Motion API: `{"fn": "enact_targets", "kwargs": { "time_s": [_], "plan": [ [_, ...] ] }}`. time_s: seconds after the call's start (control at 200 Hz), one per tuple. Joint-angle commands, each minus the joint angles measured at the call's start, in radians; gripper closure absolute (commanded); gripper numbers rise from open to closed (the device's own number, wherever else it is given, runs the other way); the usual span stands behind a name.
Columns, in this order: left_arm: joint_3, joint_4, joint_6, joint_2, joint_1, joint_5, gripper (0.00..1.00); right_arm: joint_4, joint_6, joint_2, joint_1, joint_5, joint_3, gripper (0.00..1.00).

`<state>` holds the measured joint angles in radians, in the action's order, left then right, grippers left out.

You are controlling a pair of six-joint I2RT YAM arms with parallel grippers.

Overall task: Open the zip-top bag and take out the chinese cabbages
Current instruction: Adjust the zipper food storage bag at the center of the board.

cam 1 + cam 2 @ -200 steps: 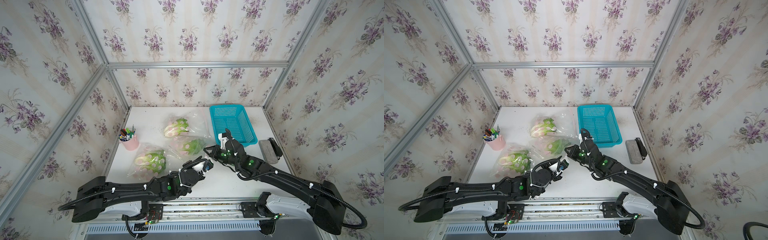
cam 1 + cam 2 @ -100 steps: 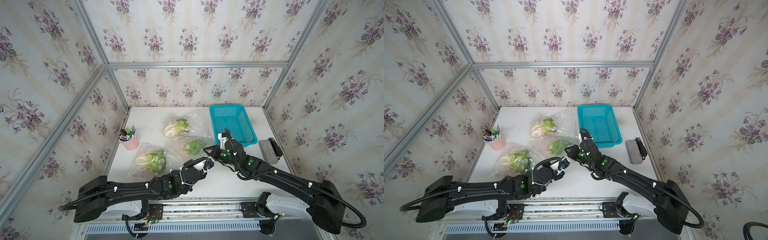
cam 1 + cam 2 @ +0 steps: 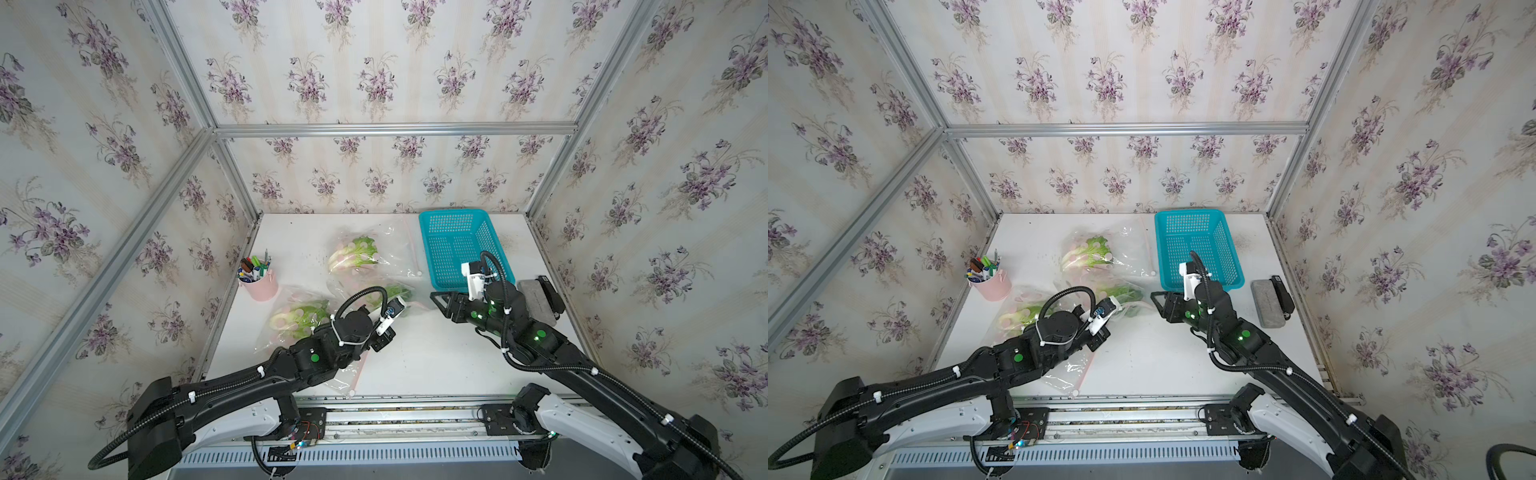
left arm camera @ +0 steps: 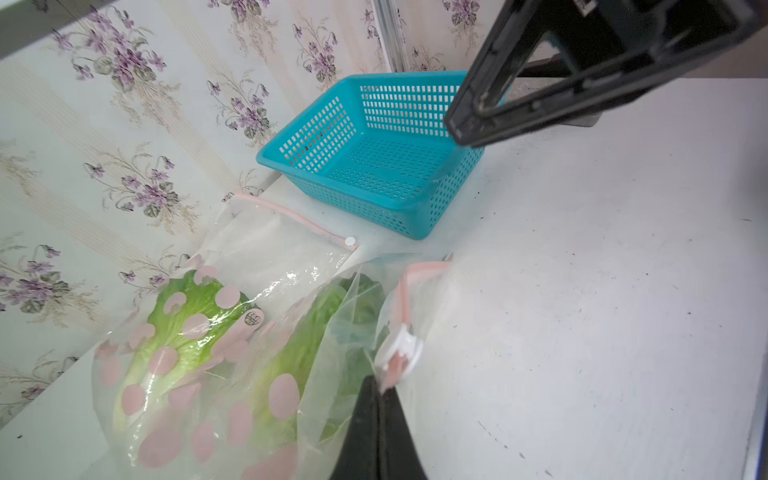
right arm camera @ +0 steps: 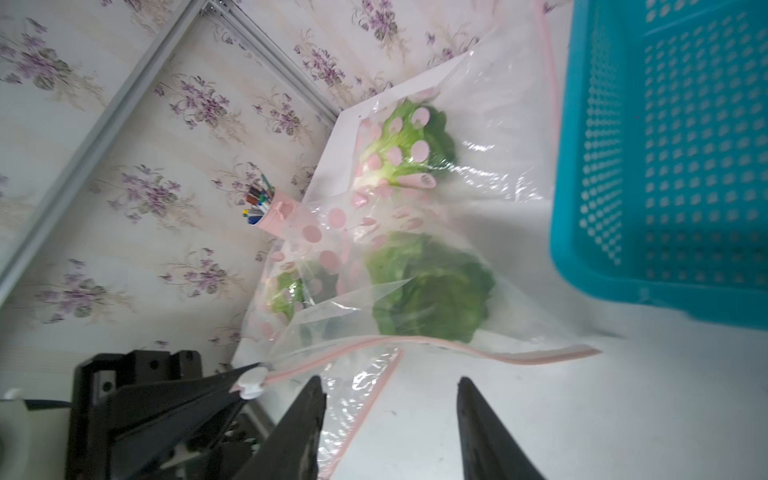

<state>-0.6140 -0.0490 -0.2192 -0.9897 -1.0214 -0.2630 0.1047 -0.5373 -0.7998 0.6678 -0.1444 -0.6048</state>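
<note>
Clear zip-top bag [image 4: 353, 299] on the white surface [image 3: 424, 357] holds 1 of the 3 chinese cabbages [image 4: 307, 332]. The left claw [image 4: 380, 392], arm stretched low toward 2 o'clock, is clenched on its slider [image 4: 402, 347]. At 3 o'clock, the right claw [image 5: 388, 382] hangs released.

Bright, even light; right wrist view slightly blurred.

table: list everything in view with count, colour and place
table: one, white, fills the booth floor
zip-top bags: three, clear with pink dots, centre-left
chinese cabbages: three, green and cream, one inside each bag
basket: one, teal, back right, empty
cup of pens: one, pink, left edge
block: one, grey, right edge
left gripper: black, shut on the middle bag at its zip end
right gripper: black, open, holding nothing
</note>
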Motion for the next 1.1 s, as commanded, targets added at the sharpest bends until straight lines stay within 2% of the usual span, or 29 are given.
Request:
{"fn": "enact_targets", "kwargs": {
  "time_s": [0.0, 0.045, 0.16, 0.2, 0.37, 0.555, 0.719, 0.889, 1.094],
  "plan": [
    [-0.016, 0.065, 0.008, -0.005, 0.034, 0.189, 1.0, -0.04, 0.351, 0.11, -0.003, -0.006, 0.076, 0.52],
    [-0.019, 0.07, 0.006, -0.011, 0.043, 0.217, 1.0, -0.11, 0.431, 0.167, -0.002, -0.026, 0.123, 0.51],
    [-0.026, 0.082, 0.0, -0.02, 0.053, 0.261, 1.0, -0.308, 0.487, 0.219, -0.001, -0.121, 0.201, 0.53],
    [-0.028, 0.085, -0.002, -0.02, 0.054, 0.266, 1.0, -0.335, 0.527, 0.2, 0.003, -0.157, 0.203, 0.53],
    [-0.032, 0.101, -0.01, -0.015, 0.063, 0.28, 1.0, -0.379, 0.693, 0.055, 0.063, -0.209, 0.189, 0.4],
    [-0.035, 0.118, -0.018, -0.008, 0.073, 0.283, 1.0, -0.61, 0.744, -0.002, 0.118, -0.234, 0.266, 0.38],
    [-0.038, 0.124, -0.022, -0.015, 0.081, 0.287, 1.0, -0.594, 0.883, -0.128, 0.187, -0.228, 0.239, 0.36],
    [-0.034, 0.124, -0.02, -0.018, 0.085, 0.291, 1.0, -0.675, 0.911, -0.187, 0.203, -0.229, 0.249, 0.39],
    [-0.035, 0.124, -0.024, -0.013, 0.087, 0.292, 1.0, -0.689, 0.909, -0.223, 0.202, -0.252, 0.235, 0.55]
  ]
}}
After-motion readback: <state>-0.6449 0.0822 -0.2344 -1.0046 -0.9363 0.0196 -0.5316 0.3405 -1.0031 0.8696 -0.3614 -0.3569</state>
